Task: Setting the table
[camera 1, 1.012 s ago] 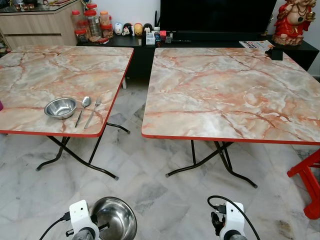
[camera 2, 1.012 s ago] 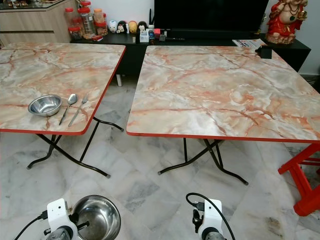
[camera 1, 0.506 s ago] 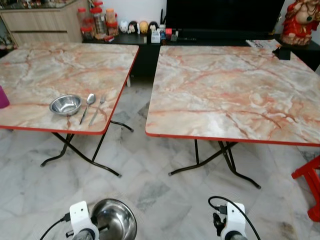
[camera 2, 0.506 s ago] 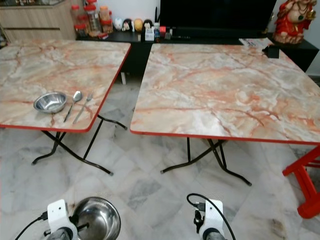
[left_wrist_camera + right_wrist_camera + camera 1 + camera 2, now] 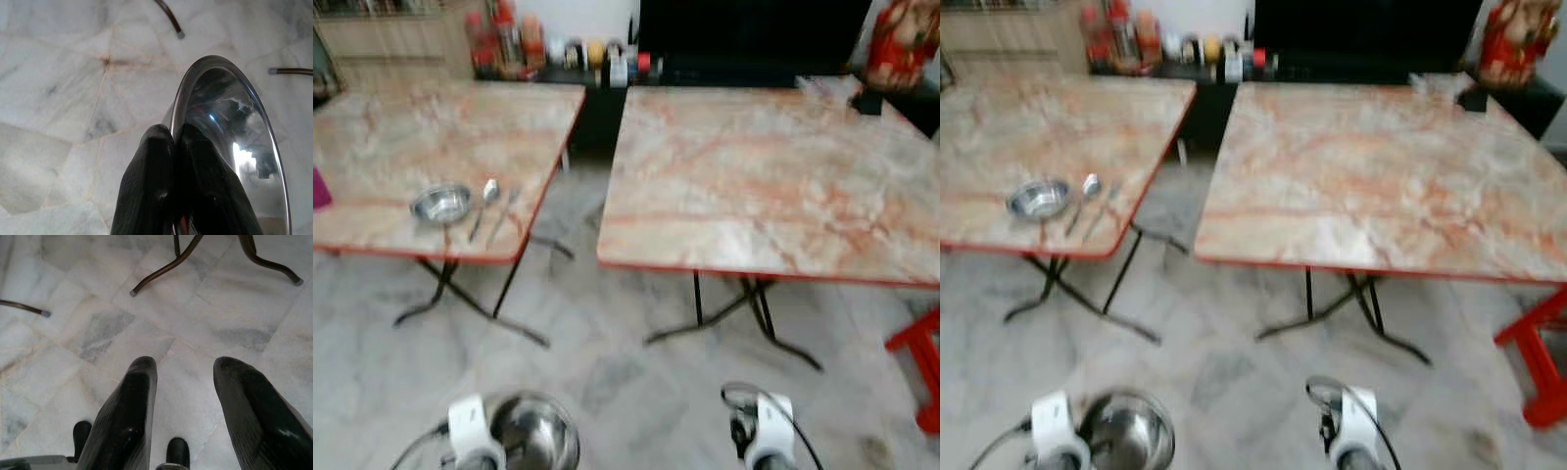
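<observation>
— Moved since half a second back? Hardly: same 2 tables, slightly shifted in frame, now blurred by camera motion.

— Left gripper (image 5: 173, 147)? Pinched tight on the rim of the steel bowl (image 5: 534, 431), held low over the floor, near left.

— Right gripper (image 5: 183, 382)? Fingers spread, holding nothing.

— Left table (image 5: 372, 147)? Already laid with a small bowl (image 5: 440, 203), spoon (image 5: 485, 198) and fork (image 5: 503, 212) near its front edge. Right table (image 5: 754, 176) bare.

— Risk? Thin rim pinch; could slip or tip while walking.
</observation>
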Controlling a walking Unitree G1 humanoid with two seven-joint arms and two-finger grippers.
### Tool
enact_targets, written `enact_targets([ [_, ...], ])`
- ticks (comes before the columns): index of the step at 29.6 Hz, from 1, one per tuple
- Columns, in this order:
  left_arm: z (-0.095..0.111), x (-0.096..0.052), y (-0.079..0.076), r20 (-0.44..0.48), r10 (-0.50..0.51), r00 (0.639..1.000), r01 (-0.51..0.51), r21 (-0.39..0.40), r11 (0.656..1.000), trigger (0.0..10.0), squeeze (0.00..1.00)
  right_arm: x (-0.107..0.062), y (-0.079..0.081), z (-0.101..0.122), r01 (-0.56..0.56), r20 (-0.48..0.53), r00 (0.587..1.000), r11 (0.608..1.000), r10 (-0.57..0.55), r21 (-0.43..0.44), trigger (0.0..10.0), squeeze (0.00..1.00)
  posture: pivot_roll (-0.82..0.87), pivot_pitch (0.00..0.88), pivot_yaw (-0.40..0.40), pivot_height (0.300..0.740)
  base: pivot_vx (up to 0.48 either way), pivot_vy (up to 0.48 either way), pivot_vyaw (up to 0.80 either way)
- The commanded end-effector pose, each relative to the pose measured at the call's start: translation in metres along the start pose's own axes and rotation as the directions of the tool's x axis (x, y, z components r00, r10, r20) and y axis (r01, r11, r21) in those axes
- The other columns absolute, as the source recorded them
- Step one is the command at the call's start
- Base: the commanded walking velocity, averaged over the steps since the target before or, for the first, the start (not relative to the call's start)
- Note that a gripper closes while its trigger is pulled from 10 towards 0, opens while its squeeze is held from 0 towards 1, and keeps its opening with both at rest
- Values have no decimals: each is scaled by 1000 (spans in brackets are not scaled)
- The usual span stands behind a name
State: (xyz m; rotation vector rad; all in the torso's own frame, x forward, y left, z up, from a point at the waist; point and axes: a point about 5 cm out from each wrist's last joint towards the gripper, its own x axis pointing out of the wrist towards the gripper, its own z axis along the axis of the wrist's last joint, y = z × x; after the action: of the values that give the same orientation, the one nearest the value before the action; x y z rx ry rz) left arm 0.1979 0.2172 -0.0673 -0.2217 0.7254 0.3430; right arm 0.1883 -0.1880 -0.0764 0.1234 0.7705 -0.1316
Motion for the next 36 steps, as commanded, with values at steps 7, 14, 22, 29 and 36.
enact_targets([
  [7, 2, 1, -5, 1, -13, 1000, 13, 11, 1000, 10000, 0, -1, -6, 1, 22, 7, 1000, 1000, -22, -21, 10000, 0, -19, 0, 6, 740, 253, -334, 57],
  [14, 1, 1, -3, 2, -9, 1000, 9, 13, 1000, 10000, 0, -1, -7, -1, 30, 0, 1000, 999, -30, -16, 10000, 0, -15, 0, 5, 740, 252, -334, 115],
  [22, 0, 0, 0, 0, -8, 1000, 8, 18, 1000, 10000, 0, -2, -8, -2, 35, 2, 999, 999, -35, -12, 10000, 0, -18, 0, 8, 740, 254, -335, 0],
  [29, 1, 0, -2, 0, -23, 1000, 23, 34, 999, 10000, 0, -2, -8, -2, 36, 4, 999, 999, -36, -9, 10000, 0, -20, 0, 8, 740, 255, -335, 0],
  [36, 0, 0, -3, -2, -29, 1000, 29, 43, 999, 10000, 0, -2, -9, -1, 36, 9, 999, 999, -36, 1, 10000, 0, -25, 0, 8, 740, 252, -333, 0],
])
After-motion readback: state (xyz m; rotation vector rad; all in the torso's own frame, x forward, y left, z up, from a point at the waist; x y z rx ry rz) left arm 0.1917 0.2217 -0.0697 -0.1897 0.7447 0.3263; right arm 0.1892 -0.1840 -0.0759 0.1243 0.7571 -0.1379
